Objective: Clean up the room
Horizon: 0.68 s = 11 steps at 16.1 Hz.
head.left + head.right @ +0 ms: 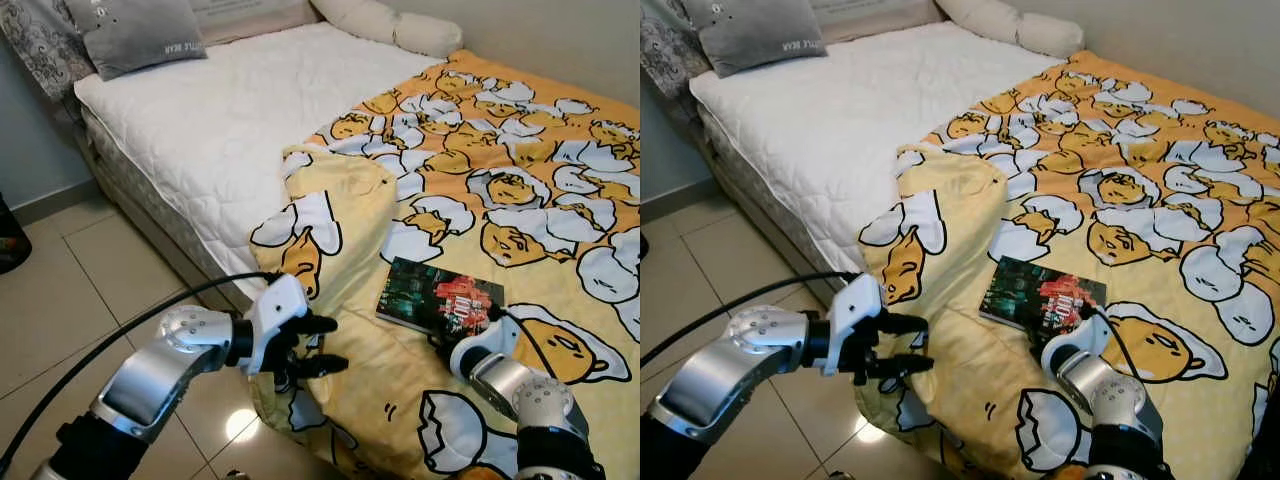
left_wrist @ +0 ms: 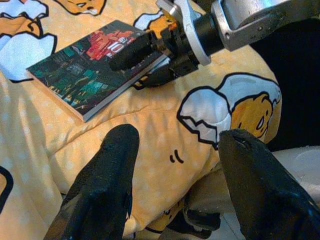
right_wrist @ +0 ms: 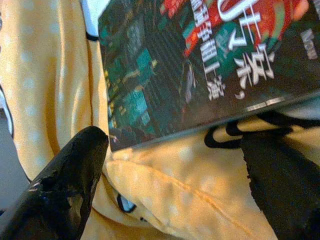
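A dark book [image 1: 440, 296] with a red and green cover lies flat on the yellow cartoon-egg blanket [image 1: 520, 180], near the bed's front edge. My right gripper [image 2: 127, 72] is open at the book's near corner, one finger over the cover and the other at its edge. In the right wrist view the book [image 3: 200, 70] sits just beyond the spread fingers [image 3: 70, 190]. My left gripper [image 1: 335, 344] is open beside the blanket's hanging fold, left of the book, with nothing in it.
The white mattress [image 1: 220, 110] lies uncovered on the bed's left half. A grey pillow [image 1: 135, 35] and a cream bolster [image 1: 390, 25] are at the head. Tiled floor [image 1: 80, 290] runs along the bed's left side, with a dark object [image 1: 8, 240] at the far left.
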Tool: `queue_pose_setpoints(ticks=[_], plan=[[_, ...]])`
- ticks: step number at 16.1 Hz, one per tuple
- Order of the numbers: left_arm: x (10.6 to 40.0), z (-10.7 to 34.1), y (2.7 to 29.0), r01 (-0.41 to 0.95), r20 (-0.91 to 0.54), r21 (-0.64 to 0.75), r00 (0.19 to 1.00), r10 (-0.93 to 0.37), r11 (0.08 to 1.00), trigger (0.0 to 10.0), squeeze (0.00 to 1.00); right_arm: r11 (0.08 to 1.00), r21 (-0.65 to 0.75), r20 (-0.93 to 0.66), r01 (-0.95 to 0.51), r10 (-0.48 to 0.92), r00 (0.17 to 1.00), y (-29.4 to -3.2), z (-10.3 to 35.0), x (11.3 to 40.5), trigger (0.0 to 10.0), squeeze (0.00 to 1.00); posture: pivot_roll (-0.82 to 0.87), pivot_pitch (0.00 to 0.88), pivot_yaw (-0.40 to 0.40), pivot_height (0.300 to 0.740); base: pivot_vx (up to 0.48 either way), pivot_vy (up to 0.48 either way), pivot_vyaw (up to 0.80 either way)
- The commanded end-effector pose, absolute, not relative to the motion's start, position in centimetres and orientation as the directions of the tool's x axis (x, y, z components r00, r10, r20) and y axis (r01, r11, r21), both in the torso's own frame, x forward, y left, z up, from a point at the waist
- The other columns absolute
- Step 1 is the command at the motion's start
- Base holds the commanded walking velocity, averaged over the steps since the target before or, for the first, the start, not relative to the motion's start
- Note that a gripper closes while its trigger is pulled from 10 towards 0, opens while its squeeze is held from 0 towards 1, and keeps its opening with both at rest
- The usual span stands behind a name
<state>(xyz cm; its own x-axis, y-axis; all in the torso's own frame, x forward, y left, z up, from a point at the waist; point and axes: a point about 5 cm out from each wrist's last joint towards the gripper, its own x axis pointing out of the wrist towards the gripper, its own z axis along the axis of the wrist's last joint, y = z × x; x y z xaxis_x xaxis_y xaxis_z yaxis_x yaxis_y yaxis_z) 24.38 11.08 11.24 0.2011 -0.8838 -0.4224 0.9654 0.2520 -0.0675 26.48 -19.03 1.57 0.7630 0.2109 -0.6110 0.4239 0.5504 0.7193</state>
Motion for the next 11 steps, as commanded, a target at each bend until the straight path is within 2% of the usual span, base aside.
queue_pose_setpoints(ticks=[1, 3, 9, 11], plan=[[24.5, 11.4, 11.0, 0.97, -0.436, -0.048, 0.193, -0.879, 0.237, 10.0, 0.09, 0.546, 0.726, -0.597, 0.418, 0.197, 0.778, -19.3, 1.7, 26.7, 10.0, 1.0, -0.14, 0.014, -0.031, 0.74, 0.0, 0.0, 0.0], [24.5, 11.3, 11.1, 0.969, -0.438, -0.047, 0.197, -0.877, 0.241, 10.0, 0.08, 0.503, 0.765, -0.55, 0.401, 0.188, 0.814, -19.5, 2.2, 27.2, 10.0, 1.0, -0.13, 0.015, -0.035, 0.74, 0.0, 0.0, 0.0], [24.4, 11.2, 11.3, 0.97, -0.443, -0.044, 0.196, -0.875, 0.239, 10.0, 0.09, 0.484, 0.777, -0.534, 0.403, 0.167, 0.829, -19.9, 2.1, 27.6, 10.0, 1.0, -0.12, 0.004, -0.037, 0.74, 0.0, 0.0, 0.0], [24.5, 11.4, 11.3, 0.97, -0.441, -0.039, 0.197, -0.875, 0.239, 10.0, 0.08, 0.447, 0.776, -0.546, 0.446, 0.12, 0.829, -19.8, 1.1, 27.6, 10.0, 1.0, -0.11, 0.006, -0.029, 0.74, 0.0, 0.0, 0.0]])
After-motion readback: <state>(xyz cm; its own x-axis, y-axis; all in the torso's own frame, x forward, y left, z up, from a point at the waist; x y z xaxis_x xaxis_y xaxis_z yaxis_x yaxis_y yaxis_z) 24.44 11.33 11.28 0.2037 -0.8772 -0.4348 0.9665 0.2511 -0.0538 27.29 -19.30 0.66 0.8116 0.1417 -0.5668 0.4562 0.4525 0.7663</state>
